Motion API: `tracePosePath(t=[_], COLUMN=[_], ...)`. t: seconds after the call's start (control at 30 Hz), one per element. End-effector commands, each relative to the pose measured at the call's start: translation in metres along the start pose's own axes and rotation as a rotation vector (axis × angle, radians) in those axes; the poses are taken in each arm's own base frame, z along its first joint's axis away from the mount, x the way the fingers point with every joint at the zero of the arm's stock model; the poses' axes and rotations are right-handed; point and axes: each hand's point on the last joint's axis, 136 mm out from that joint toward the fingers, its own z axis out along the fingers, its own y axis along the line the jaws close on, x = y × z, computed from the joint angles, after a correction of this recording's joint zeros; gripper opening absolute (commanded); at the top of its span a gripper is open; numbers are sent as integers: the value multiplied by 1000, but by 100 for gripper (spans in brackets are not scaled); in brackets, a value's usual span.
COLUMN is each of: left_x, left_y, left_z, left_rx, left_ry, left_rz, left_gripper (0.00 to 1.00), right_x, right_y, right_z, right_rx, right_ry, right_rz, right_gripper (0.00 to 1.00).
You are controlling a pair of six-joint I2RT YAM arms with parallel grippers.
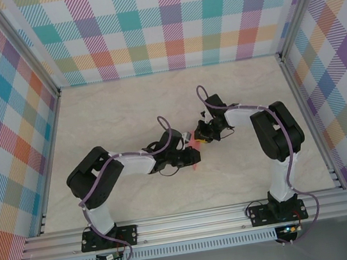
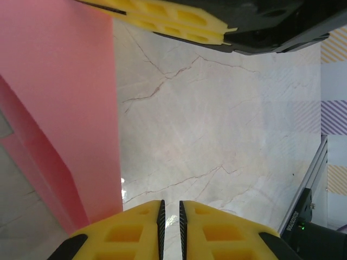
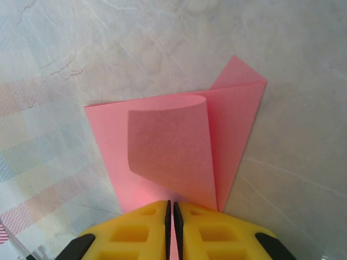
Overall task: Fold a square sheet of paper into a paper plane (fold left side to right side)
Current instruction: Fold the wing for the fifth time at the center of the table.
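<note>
Paper (image 3: 179, 146) at middle of surface (image 1: 125, 111), one flap curled over. Right gripper (image 3: 171, 205) pinches its near edge, probably to carry the fold across. Left gripper (image 2: 171, 205) nearly closed, empty, just beside it.

No text reads clearly; white print on the black bracket (image 2: 301, 218) is blurred.

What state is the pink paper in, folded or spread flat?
Partly folded. The paper has a flap curled over itself, not creased flat; the right gripper pinches its near edge.
</note>
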Motion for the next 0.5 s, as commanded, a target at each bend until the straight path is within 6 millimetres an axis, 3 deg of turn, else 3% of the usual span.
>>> tracePosePath(t=[0.0,0.47], left_x=[3,17], left_y=[6,22], left_z=[3,8], left_rx=[-6,-45], left_ry=[-6,16], left_rz=[-6,-26], left_gripper=[17,15], right_x=[17,15], right_y=[-37,-35], right_z=[12,10], right_rx=[124,121], right_ry=[49,47], right_rz=[45,38], right_gripper=[14,14])
